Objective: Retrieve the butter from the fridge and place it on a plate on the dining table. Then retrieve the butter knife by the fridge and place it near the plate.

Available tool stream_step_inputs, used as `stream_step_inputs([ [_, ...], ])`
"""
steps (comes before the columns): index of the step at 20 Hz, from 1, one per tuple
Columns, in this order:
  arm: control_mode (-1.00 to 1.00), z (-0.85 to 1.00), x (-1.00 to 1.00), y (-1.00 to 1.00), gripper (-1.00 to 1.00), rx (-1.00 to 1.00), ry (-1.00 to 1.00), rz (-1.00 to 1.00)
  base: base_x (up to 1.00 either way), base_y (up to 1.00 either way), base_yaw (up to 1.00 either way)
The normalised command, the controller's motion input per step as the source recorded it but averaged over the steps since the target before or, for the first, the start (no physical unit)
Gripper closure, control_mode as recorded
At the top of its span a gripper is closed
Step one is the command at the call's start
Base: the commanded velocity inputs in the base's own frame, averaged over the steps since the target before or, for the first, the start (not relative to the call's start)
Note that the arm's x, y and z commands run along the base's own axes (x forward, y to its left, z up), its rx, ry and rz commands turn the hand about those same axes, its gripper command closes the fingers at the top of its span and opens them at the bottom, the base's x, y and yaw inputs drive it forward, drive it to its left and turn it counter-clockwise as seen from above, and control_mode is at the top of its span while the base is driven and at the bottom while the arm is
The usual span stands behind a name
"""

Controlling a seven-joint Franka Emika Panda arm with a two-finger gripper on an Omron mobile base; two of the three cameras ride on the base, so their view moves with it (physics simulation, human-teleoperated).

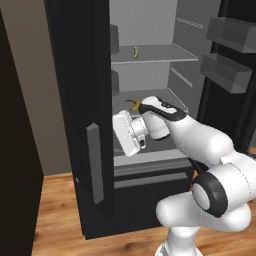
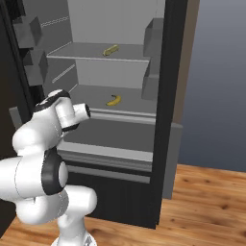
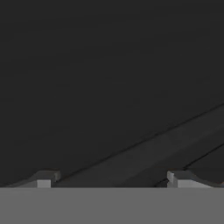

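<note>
While hanging low at the mouth of the open fridge (image 1: 150, 200), roughly level with the lower shelf (image 2: 91, 93), holds the pincer (image 3: 113, 180) with tips spread wide apart and nothing between them. Faces a dark flat surface in the hand view, most likely the inside of the left door (image 1: 75, 100), so not aimed at the target yet. Butter (image 1: 135, 52): lying flat on the upper shelf (image 1: 165, 55), about midway across and set back from the front edge, touching nothing else. From the pincer, therefore up and further in, one shelf higher, and slightly toward the arm's right in the left base view. Long axis running roughly front to back, a little skewed, as seen from both base views. Not to be confused with the curved banana (image 2: 114, 100) on the lower shelf, much nearer the hand and just past the wrist. Judging from this: first retrieval step barely begun, reach not yet lined up. Next move likely to call for pushing the left door further open, with the hand staying low. Main risks after that: clipping the shelf edge on the way up, or nudging the slim stick deeper.
</note>
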Motion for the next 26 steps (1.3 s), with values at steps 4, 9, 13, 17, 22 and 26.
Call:
stream_step_inputs([
  [4,-1.0,0.0,-0.27,0.87,-1.0,0.0,0.06,0.19,0.0,0.0,0.0],
  [9,-1.0,0.0,-0.53,0.98,-1.0,-0.03,0.0,0.06,0.0,0.0,0.0],
  [13,-1.0,0.0,-0.3,0.9,-1.0,0.0,-0.02,0.0,0.0,0.0,0.0],
  [17,-1.0,0.0,-0.05,0.43,-1.0,0.0,0.0,0.0,0.0,0.0,0.0],
  [22,-1.0,0.0,-0.01,-0.26,-1.0,-0.15,0.0,0.0,0.0,0.0,0.0],
  [26,-1.0,0.0,0.0,-0.97,-1.0,-0.37,0.1,-0.06,0.0,0.0,0.0],
])
